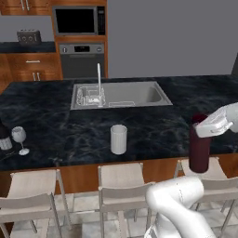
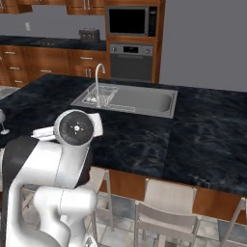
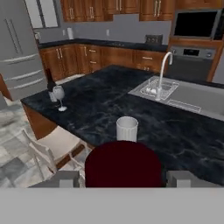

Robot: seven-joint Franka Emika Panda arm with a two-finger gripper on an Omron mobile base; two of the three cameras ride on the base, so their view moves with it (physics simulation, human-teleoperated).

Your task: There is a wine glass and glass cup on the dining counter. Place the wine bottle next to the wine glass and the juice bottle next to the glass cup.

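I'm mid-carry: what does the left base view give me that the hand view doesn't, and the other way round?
Left base view: the juice bottle seen full length from the side. Its top is in the gripper, near the front edge of the dining counter, above the stools.
Hand view: the bottle's round red top seen end-on between the finger tips, the glass cup straight beyond it, and the fridge at left.
Both: the glass cup, the wine glass with the wine bottle beside it, the sink and the tap.

Microwave [image 1: 79, 21] above oven [image 1: 82, 59], toaster [image 1: 29, 36] on back bench, pale stools [image 1: 122, 185] along near side, fridge [image 3: 19, 48] far left.
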